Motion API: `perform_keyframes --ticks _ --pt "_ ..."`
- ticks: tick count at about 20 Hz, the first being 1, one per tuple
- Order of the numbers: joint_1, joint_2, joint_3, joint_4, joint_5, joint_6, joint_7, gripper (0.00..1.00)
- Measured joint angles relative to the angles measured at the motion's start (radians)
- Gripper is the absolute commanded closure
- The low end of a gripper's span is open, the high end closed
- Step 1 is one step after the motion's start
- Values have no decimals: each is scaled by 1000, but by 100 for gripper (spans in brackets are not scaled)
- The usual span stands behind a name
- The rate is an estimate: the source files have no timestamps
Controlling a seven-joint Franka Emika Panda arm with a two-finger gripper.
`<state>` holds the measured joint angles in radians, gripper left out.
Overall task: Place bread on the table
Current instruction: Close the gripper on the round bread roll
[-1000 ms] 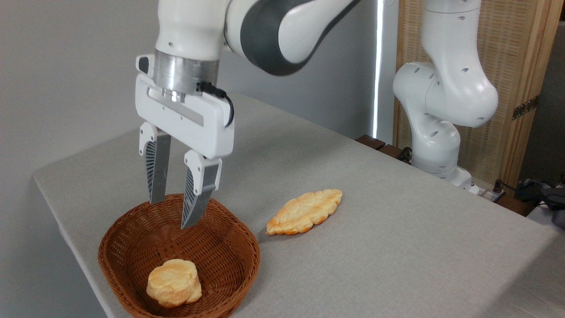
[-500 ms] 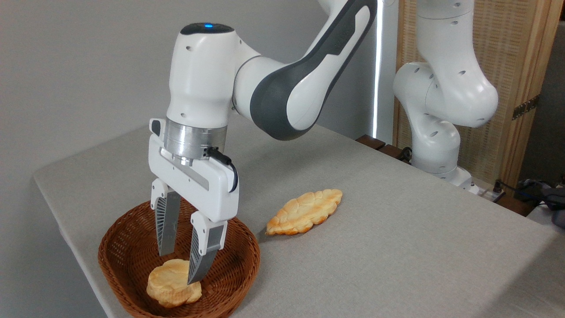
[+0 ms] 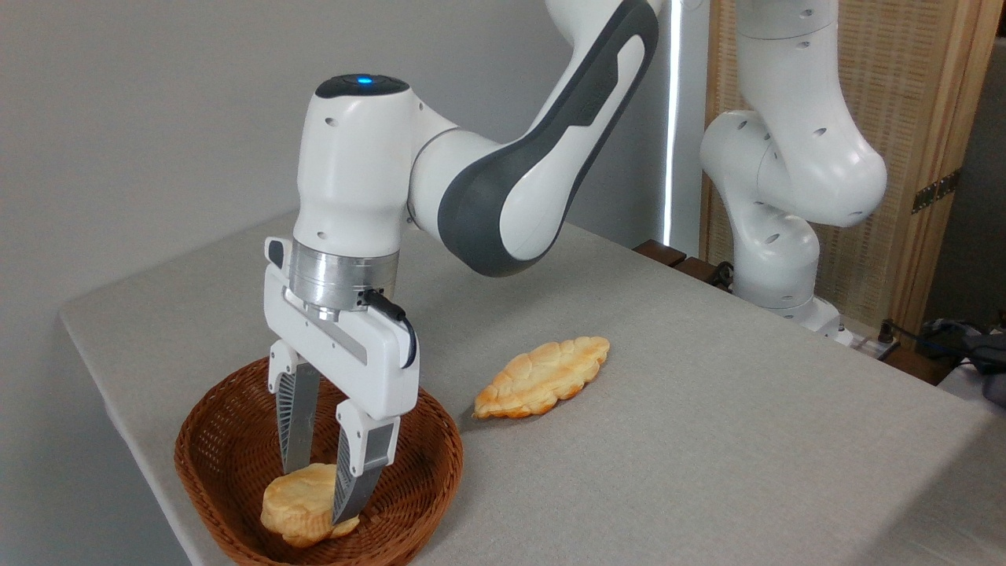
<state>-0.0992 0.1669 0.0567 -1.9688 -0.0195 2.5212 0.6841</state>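
Fixed-camera view: the pincer [image 3: 322,491] reaches down into the wicker basket [image 3: 228,440] at the desk's [image 3: 707,409] near left corner, its ribbed fingers [image 3: 292,424] set either side of the bread [image 3: 295,507], which lies on the basket floor; whether they already press it cannot be told. The bun looks light and soft, so a gentle hold across its knobbly golden sides seems best, avoiding crushing. A flat leaf-shaped pastry [image 3: 542,377] lies apart on the desk.

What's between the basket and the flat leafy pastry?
Only bare table lies between the basket and the pastry, in the camera view.
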Motion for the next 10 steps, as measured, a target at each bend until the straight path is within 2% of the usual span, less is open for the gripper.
perform_keyframes --ticks 1,2,3,4,5,7,10 --pt "-1 6 -1 0 0 11 0 8" --pt "-1 14 -2 0 0 19 0 21" --pt "-2 20 -3 0 0 25 0 30" --pt "-3 22 -4 0 0 28 0 51" --pt "-3 23 -5 0 0 28 15 61" --pt "-3 24 -8 0 -10 28 84 61" --pt "-3 24 -9 0 -41 28 120 61"
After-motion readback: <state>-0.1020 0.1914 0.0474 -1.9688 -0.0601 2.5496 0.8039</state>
